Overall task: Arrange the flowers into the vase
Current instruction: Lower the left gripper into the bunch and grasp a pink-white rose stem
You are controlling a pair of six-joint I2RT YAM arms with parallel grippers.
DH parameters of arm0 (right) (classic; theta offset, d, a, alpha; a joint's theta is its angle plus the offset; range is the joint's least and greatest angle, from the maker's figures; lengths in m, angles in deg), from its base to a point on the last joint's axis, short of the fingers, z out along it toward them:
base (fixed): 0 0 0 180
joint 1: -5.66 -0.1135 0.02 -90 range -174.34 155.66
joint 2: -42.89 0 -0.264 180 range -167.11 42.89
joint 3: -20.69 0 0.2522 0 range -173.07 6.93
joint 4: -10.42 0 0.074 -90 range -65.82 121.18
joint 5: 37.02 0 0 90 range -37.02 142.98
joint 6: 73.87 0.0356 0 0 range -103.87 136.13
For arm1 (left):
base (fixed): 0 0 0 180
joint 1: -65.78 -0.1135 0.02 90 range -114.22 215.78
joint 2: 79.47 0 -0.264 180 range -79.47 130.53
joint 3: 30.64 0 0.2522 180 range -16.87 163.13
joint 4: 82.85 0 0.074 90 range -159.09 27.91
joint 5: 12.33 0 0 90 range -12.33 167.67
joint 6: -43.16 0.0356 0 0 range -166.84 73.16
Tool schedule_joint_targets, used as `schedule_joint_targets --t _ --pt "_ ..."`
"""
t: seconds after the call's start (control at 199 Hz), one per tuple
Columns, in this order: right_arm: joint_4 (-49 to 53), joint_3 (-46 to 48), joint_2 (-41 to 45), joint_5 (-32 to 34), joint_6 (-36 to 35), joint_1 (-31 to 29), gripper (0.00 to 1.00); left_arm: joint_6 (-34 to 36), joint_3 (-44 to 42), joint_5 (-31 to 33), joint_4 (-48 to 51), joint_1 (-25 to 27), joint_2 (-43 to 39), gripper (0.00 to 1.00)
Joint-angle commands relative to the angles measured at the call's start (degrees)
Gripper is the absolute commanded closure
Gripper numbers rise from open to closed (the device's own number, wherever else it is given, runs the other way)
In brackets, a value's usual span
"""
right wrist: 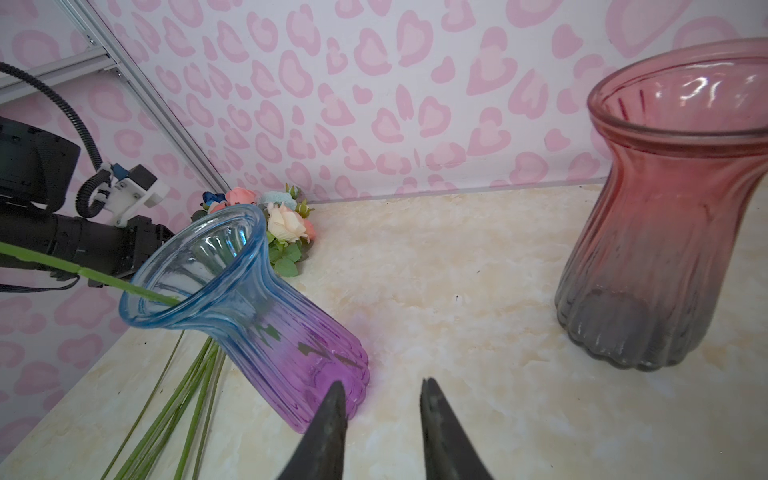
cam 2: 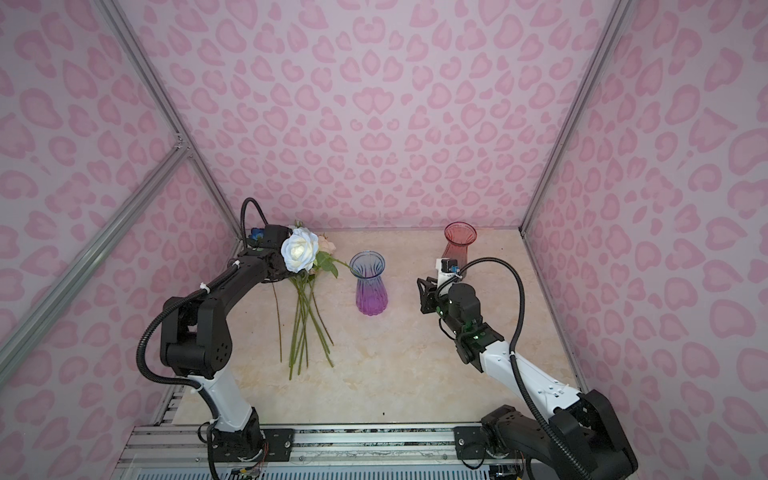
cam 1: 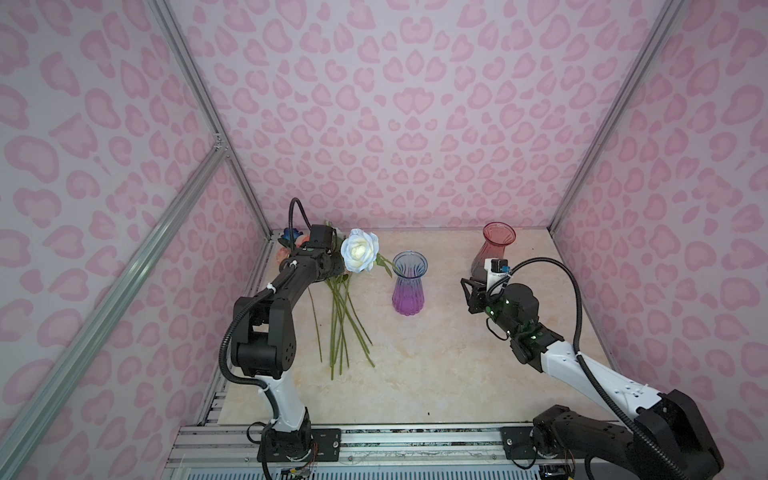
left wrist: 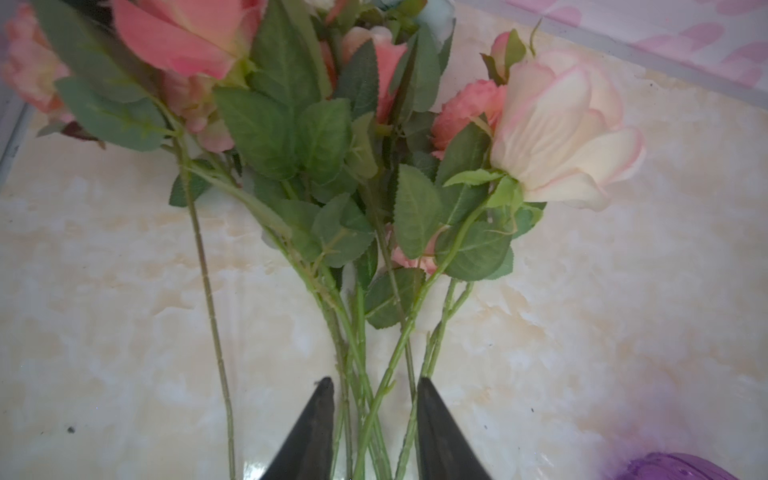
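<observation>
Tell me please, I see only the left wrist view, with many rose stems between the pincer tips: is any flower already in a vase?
Observer: Yes. The white-blue rose has its stem in the mouth of the blue-purple vase; its head leans out to the left.
Operator: Is there only this one vase?
Observer: No. A red-grey vase stands farther back on the right, with no flower in it.
Operator: And the other arm?
Observer: The right pincer hovers open and empty, right of the blue-purple vase and apart from it.
</observation>
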Motion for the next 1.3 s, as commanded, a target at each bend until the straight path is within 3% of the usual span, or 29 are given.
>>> schedule_joint_targets --t 0.0,0.361,0.782,0.807,1.133,1.299 --pt "-0.1 0.1 -0.7 0.3 0.4 0.0 0.68 3.4 2.5 -2.1 1.2 0.3 2.7 0.60" --pt "0.1 0.1 -0.6 0.1 0.5 0.0 0.67 7.4 7.9 -2.2 4.3 1.3 10.7 0.59" --pt "-0.2 0.2 -0.5 0.0 0.7 0.0 0.67 6.8 6.8 -1.1 3.3 1.5 13.4 0.63" --pt "-0.1 0.2 -0.4 0.0 0.7 0.0 0.67 6.9 6.9 -1.0 3.5 1.4 13.5 0.68" --pt "-0.1 0.3 -0.5 0.0 0.8 0.0 0.67 6.4 5.9 -0.2 3.6 1.4 11.1 0.96" --pt "-0.3 0.3 -0.5 -0.2 0.9 0.0 0.66 5.8 4.3 -1.0 3.4 1.5 7.1 0.96"
